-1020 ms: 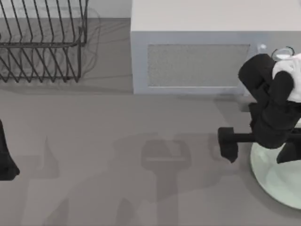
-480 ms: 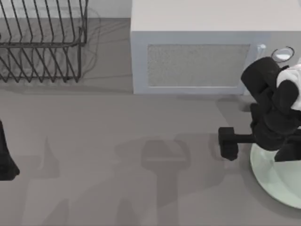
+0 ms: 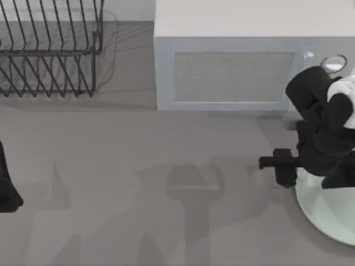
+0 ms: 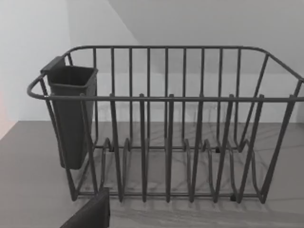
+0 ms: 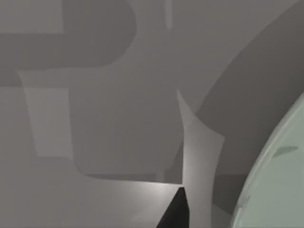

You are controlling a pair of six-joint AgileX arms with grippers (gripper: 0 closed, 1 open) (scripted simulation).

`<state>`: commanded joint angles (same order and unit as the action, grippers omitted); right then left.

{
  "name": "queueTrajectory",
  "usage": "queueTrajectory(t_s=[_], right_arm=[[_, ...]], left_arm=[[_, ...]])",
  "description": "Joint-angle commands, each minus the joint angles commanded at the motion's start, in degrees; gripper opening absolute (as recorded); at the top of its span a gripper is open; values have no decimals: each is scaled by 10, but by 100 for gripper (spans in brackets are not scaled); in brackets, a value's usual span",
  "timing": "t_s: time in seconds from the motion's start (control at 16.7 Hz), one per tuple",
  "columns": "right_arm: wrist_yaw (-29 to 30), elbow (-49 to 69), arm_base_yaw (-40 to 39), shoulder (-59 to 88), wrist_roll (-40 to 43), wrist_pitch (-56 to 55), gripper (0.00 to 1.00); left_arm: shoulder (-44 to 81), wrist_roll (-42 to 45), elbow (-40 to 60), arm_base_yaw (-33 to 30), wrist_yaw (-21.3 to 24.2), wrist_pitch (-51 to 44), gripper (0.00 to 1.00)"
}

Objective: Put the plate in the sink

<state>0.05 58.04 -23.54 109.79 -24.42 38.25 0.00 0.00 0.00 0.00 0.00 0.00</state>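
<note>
The left gripper (image 3: 6, 191) sits parked at the table's left edge, a matte black block partly cut off by the frame; whether it is released or clenched cannot be told. Beyond it, toward the back wall, stands one dish rack (image 3: 50, 52) of thin dark wire, its upright bars evenly spaced and bent into rounded loops at the base. In the left wrist view the same dish rack (image 4: 166, 123) carries one smooth dark utensil cup (image 4: 71, 116), a tapered square tub hooked onto its end rail.

The table (image 3: 138, 155) is a flat, matte grey surface crossed by soft angular shadows.

Behind and to the left of the right gripper sits one microwave (image 3: 233, 61), a pale grey box with a finely speckled rectangular door panel.

The right gripper (image 3: 280, 166) is a black, blocky T-shaped piece reaching leftward from its arm; its grip cannot be told either. Directly under and to the right of it lies the single plate (image 3: 324, 213), flat on the table at the right edge: round, glossy, pale mint-green, with a shallow raised rim. In the right wrist view, the plate (image 5: 280, 180) shows as a smooth curved edge beside one dark fingertip (image 5: 176, 211).
</note>
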Motion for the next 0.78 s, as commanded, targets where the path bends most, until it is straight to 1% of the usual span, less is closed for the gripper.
queueTrajectory(t_s=[0.24, 0.3, 0.72, 0.78], right_arm=[[0, 0, 0, 0, 0, 0, 2], [0, 0, 0, 0, 0, 0, 0], [0, 0, 0, 0, 0, 0, 0], [4, 16, 8, -42, 1, -2, 0]], left_arm=[[0, 0, 0, 0, 0, 0, 100], [0, 0, 0, 0, 0, 0, 100], [0, 0, 0, 0, 0, 0, 100], [0, 0, 0, 0, 0, 0, 100]])
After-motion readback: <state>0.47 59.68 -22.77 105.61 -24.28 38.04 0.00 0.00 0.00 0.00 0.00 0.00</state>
